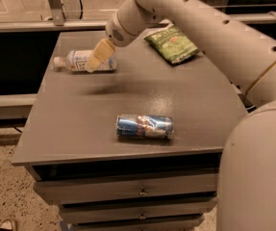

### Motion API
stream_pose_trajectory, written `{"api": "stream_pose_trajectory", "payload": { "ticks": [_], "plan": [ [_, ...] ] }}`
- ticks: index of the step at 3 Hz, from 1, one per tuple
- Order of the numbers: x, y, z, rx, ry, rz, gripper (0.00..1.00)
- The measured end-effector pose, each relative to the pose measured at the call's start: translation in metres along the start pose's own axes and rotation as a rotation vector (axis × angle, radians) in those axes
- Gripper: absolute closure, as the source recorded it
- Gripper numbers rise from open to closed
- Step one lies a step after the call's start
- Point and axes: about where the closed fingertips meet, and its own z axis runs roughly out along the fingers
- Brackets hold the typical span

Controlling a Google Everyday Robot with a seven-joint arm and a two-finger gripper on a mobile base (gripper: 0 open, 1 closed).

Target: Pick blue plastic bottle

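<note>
The blue plastic bottle [77, 61] lies on its side at the far left of the grey table [80, 114], white cap pointing left, white label facing up. My gripper [95, 61] hangs from the white arm that reaches in from the right. Its cream-coloured fingers are right over the bottle's right half and cover part of the label.
A blue-and-silver drink can [144, 127] lies on its side near the table's front edge. A green snack bag [172, 43] lies at the far right. The arm's large white links fill the right side. Drawers sit under the tabletop.
</note>
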Motion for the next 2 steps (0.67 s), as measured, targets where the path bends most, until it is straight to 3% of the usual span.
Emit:
{"api": "stream_pose_trajectory", "payload": {
  "ticks": [1, 2],
  "plan": [
    [-0.01, -0.002, 0.04, -0.022, -0.043, 0.031, 0.0],
    [-0.015, -0.005, 0.066, -0.028, -0.041, 0.021, 0.16]
  ]
}}
